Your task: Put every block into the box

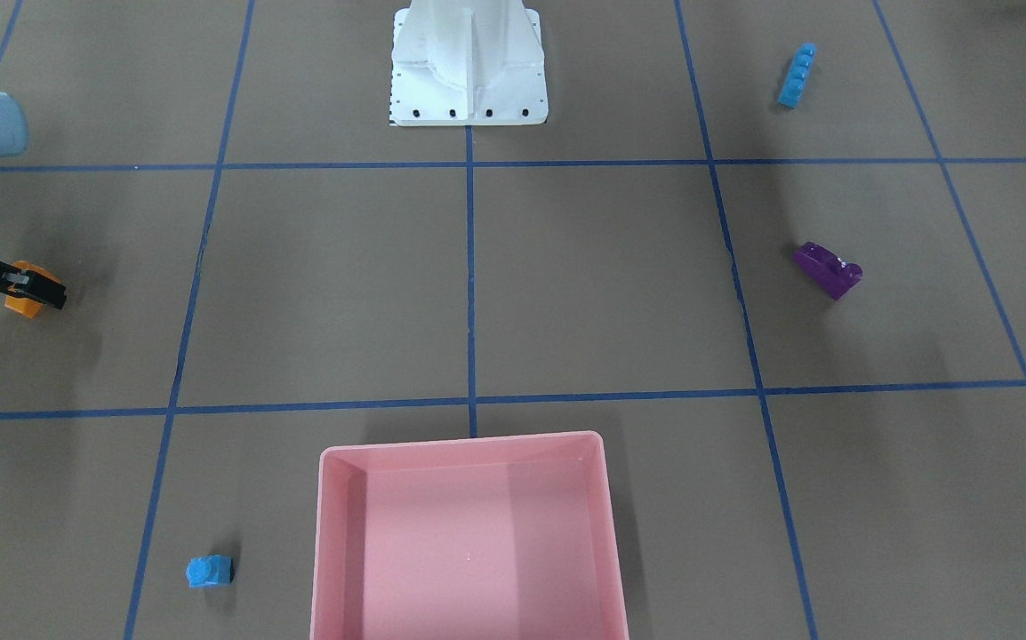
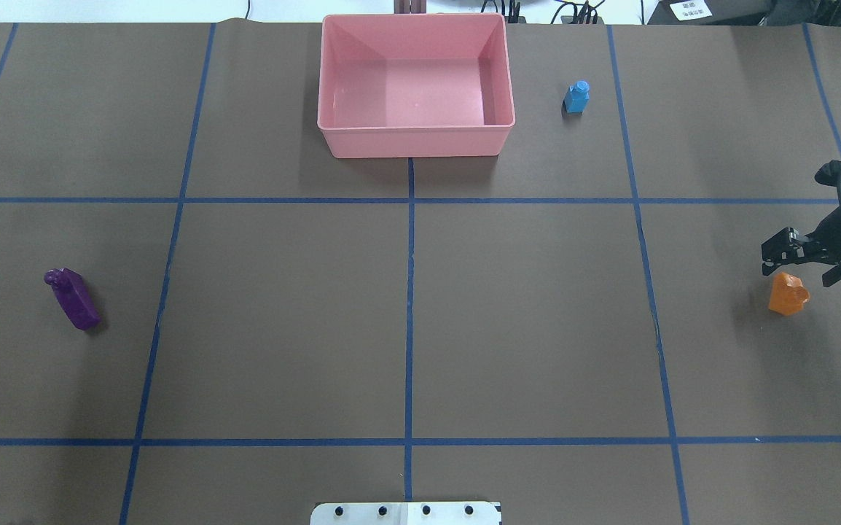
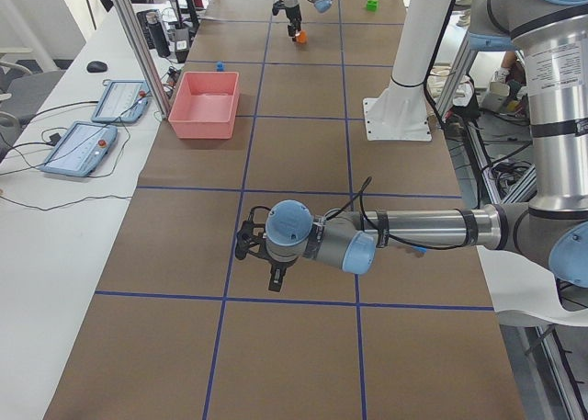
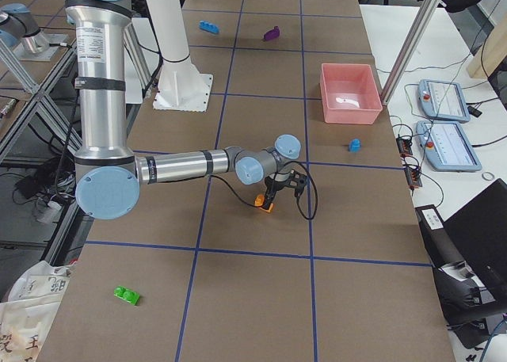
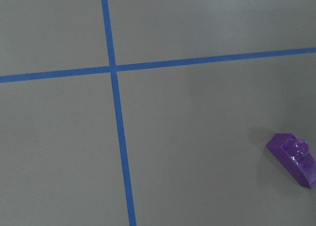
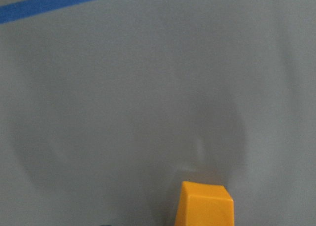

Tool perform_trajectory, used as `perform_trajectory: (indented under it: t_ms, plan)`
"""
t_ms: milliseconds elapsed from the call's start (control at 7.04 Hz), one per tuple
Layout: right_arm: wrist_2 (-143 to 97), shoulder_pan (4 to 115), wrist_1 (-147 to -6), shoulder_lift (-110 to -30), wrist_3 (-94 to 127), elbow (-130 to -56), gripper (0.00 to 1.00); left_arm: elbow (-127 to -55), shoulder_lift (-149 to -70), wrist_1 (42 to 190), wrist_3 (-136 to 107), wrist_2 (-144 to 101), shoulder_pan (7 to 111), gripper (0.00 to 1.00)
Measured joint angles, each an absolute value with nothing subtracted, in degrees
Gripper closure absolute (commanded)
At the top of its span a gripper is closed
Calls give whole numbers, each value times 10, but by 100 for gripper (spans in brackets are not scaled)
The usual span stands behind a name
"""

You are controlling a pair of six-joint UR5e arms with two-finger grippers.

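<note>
Brown table (image 2: 282,328), ruled into squares by blue tape, white robot base (image 1: 468,80) at the robot's edge.

Risk, item 1: the orange block (image 2: 789,294) is small and sloped. Jaws closing off-centre or on the slanted face would likely squeeze it out sideways or tip it over.
Risk, item 2: a descent too deep would drive the fingertips into the table. One too shallow would catch only the stud.

Right gripper (image 2: 802,271): jaws spread wide, positioned over the orange block at the table's right end. It holds nothing, as far as the views show. The wrist view gives only the block's top at the bottom of the frame, with no fingers in it, so contact cannot be told.

Orange block: on the table, well apart from the box.

Small blue cube (image 2: 576,97): just beside the box, on the robot's right of it.

Box (image 2: 417,138): pale pink, at the middle of the far edge, nothing inside.

Purple block (image 2: 73,299): left half of the table, lying alone.

Long blue bar (image 1: 797,76): left side, nearer the robot than the purple block.

Green block (image 4: 127,295): beyond the orange block, at the far right end.

Left gripper (image 3: 260,259): high over the left end of the table. Jaw state cannot be told.
</note>
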State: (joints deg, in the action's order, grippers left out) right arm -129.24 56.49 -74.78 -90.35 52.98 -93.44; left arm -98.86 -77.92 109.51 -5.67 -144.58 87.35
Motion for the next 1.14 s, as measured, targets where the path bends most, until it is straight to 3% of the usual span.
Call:
perform_trajectory:
  t_ms: [569,1137]
  plan:
    - [-1308,553,-750,-888,594,-964,100,-994,-822,1116,-304,-1451,793,0]
    - [-1338,583,-797,-744,647,-985,100,-1012,-840,1176,-435,-1372,656,1]
